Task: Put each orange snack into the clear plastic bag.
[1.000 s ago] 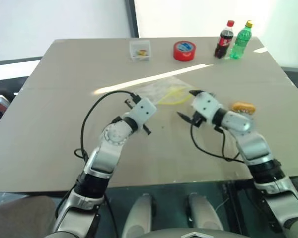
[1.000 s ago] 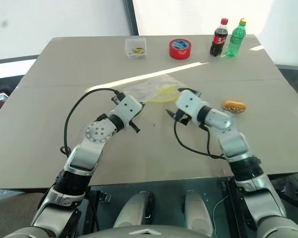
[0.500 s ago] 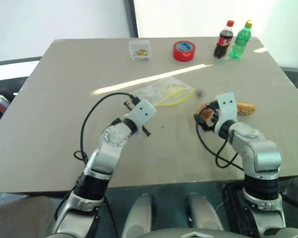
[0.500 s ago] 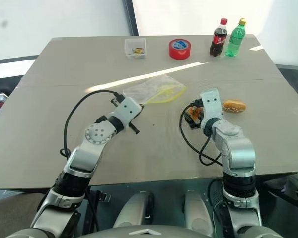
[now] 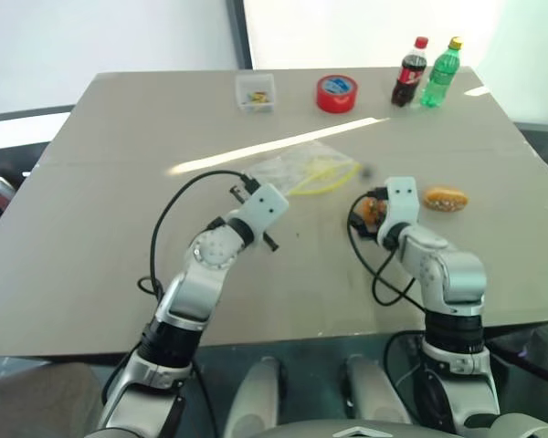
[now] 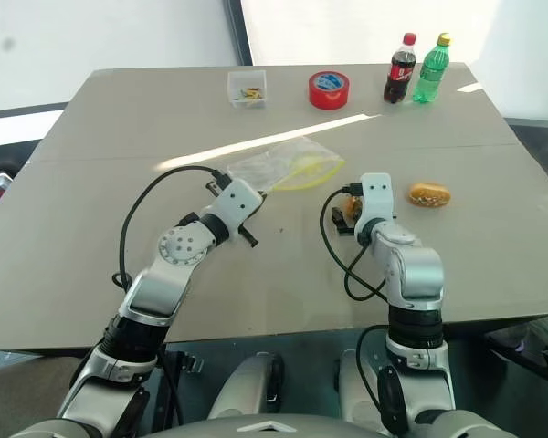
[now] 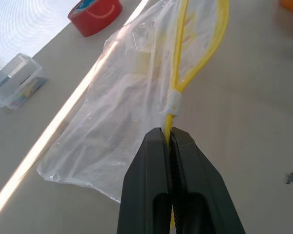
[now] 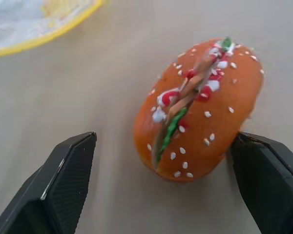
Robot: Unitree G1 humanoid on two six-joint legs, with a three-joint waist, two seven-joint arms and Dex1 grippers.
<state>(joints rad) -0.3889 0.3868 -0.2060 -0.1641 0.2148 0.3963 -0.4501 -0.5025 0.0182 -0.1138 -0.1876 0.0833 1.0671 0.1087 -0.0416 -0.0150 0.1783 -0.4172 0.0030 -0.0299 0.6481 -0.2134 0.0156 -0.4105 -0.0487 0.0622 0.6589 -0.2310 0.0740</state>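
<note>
While we read the tan table (image 5: 91, 182) from left to right, we list first the left gripper (image 7: 169, 139), left of centre, its fingers clenched on the yellow strip of the clear plastic bag (image 5: 303, 171), which lies flat just above the frame's middle. We list next, right of centre, the right gripper (image 8: 166, 187) with fingers spread wide around one orange snack (image 8: 200, 109), one finger touching it, and a second orange snack (image 5: 446, 197) just beyond to the right. Along the upper edge we count a small clear box (image 5: 256, 91), a red tape roll (image 5: 337, 92), a cola bottle (image 5: 411, 73) and a green bottle (image 5: 441, 71).
</note>
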